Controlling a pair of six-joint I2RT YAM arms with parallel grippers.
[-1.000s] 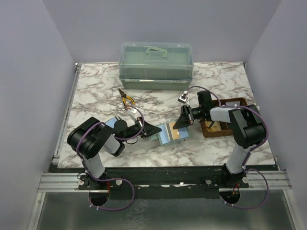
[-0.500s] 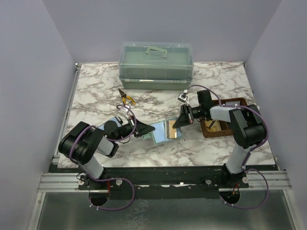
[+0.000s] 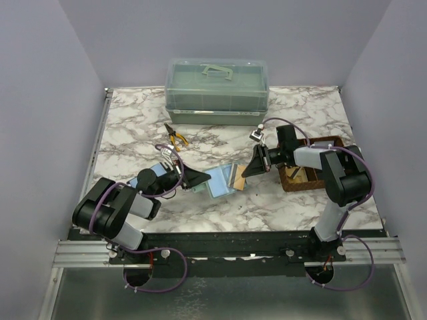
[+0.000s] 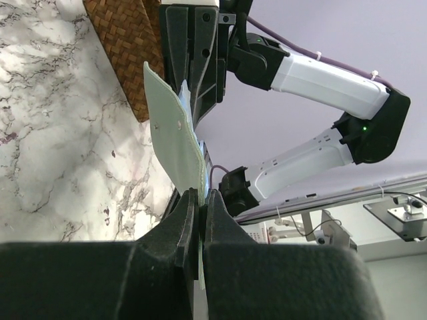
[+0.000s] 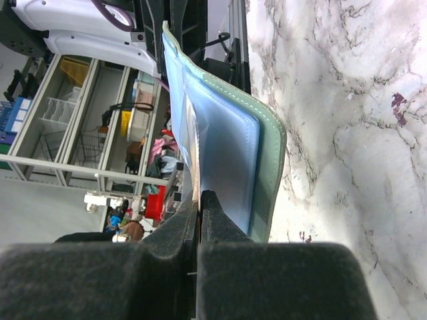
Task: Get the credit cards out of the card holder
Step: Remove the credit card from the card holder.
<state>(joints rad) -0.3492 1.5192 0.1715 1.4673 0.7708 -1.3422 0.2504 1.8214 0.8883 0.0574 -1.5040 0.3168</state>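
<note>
The card holder [image 3: 219, 181] hangs open above the table's middle, grey-green outside, blue inside. My left gripper [image 3: 204, 179] is shut on its left edge; in the left wrist view the jaws [image 4: 201, 197] clamp the grey-green flap [image 4: 170, 127]. My right gripper [image 3: 246, 171] is shut on a tan credit card [image 3: 238, 177] sticking out of the holder's right side. In the right wrist view the jaws [image 5: 199, 199] pinch the thin card edge [image 5: 196, 167] beside the blue pockets [image 5: 227, 153]. Any other cards are hidden.
A translucent green lidded box [image 3: 217, 90] stands at the back. Pliers [image 3: 175, 138] lie left of centre. A small camera mount [image 3: 256, 133] sits on the right arm. A brown basket [image 3: 313, 173] is at the right. A blue panel [image 3: 157, 171] lies under the left arm.
My left gripper has pulled the holder to the left. My right gripper has stayed near the same spot, a little higher, still gripping the tan card.
</note>
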